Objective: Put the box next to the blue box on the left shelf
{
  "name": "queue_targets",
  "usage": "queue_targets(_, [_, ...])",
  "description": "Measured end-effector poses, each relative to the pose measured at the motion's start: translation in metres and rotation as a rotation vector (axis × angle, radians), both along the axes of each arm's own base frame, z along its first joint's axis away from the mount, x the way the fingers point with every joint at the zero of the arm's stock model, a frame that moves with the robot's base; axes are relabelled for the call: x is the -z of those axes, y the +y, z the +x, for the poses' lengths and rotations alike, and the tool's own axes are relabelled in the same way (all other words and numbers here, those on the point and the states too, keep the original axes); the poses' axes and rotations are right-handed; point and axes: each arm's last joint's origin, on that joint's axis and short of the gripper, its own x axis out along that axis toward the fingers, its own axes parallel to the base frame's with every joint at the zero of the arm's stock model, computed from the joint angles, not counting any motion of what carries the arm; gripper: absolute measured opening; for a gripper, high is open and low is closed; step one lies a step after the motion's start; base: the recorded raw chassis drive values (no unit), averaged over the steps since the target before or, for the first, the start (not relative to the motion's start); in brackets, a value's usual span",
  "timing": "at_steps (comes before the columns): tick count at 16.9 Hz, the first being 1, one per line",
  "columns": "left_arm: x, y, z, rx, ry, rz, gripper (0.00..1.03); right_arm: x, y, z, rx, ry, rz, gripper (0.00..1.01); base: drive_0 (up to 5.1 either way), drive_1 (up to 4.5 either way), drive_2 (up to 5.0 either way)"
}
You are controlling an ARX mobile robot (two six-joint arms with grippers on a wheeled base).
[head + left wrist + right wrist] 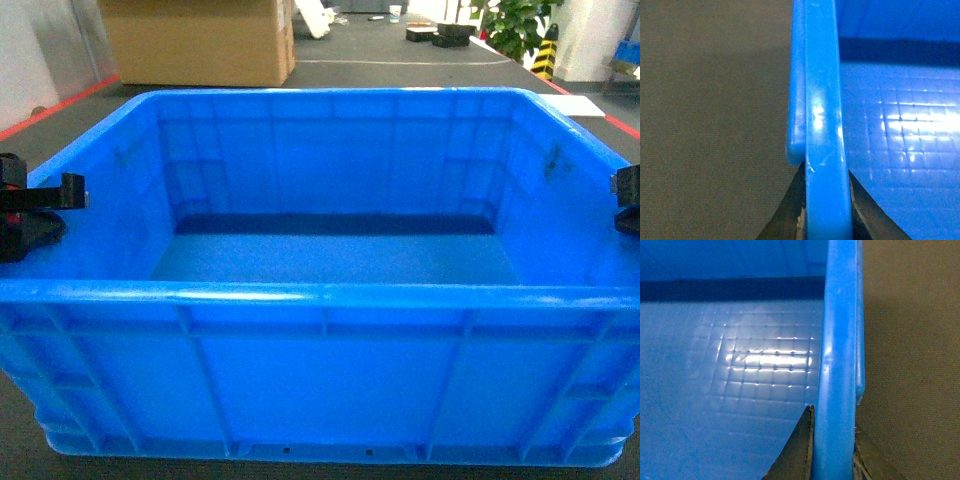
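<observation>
You see the box (330, 300) in saturated bright blue, its outer wall marked with vertical ribs; its floor shows a fine square grid with white glare in both wrist views; a darker blue shadow band runs along the floor's far edge. Left of the box, your left gripper (45, 205) is black with a red patch; right of it, the right gripper (628, 200) is black. Dark fingers (787, 215) flank the blue rim. Around the box the floor (710, 125) is dull grey-brown, finely speckled; beyond it stand a tan cardboard carton (200, 40), a red floor line (60, 105) and a yellow-and-black striped post (545, 52).
</observation>
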Motion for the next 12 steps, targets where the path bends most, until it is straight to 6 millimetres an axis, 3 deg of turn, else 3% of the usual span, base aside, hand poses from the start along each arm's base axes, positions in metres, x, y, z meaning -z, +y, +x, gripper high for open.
queue_targets(4, [-0.014,-0.001,-0.011,0.012,-0.053,-0.006,0.07,-0.01,-0.001,-0.011,0.008,-0.05,0.017,0.1,0.0,0.0,0.0])
queue_targets(9, [-0.059,-0.005,-0.027,-0.004,-0.298,-0.021,0.07,-0.055,-0.001,-0.024,0.015,-0.309,0.025,0.09,0.0,0.0,0.0])
queue_targets(12, [-0.058,-0.005,-0.033,-0.005,-0.327,-0.024,0.07,-0.055,-0.002,-0.029,0.02,-0.353,0.017,0.09,0.0,0.0,0.0])
